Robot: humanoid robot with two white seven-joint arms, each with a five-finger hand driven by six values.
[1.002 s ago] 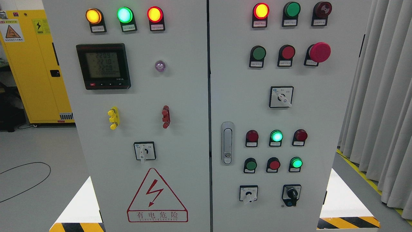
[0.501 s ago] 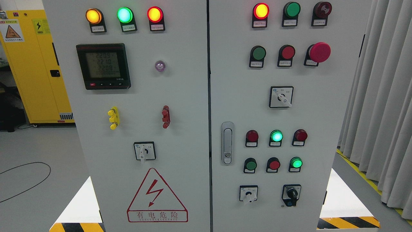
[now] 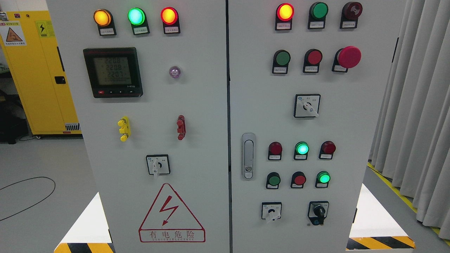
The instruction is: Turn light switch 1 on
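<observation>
"Since neither robot hand was in the head view, how far along was the job?" asked the operator

"At the very start, by my reckoning. No arm had come into frame, so whether the fingers were spread or curled could not be told. Only the grey cabinet [image 3: 211,105] faced the camera."

"And where was light switch 1?"

"Somewhere on that cabinet front, I judged, but the labels were too small to read. 4 turn-type controls were candidates: the left-door selector [image 3: 158,164] above the warning triangle [image 3: 171,214], the upper right selector [image 3: 307,105], the lower white selector [image 3: 271,211], and the black key switch [image 3: 318,211] just beside it."

"So what did the next move call for?"

"Settling which control was meant, then bringing 1 arm up into view, closing fingertips on that small knob and twisting it. The knobs were narrow, and push-buttons sat near the lower 2, so a careless reach could have pressed the wrong thing."

"Anything different from half a second before?"

"Only the digits on the meter [image 3: 113,72] had ticked slightly lower; every lamp and knob stood as it was"
</observation>
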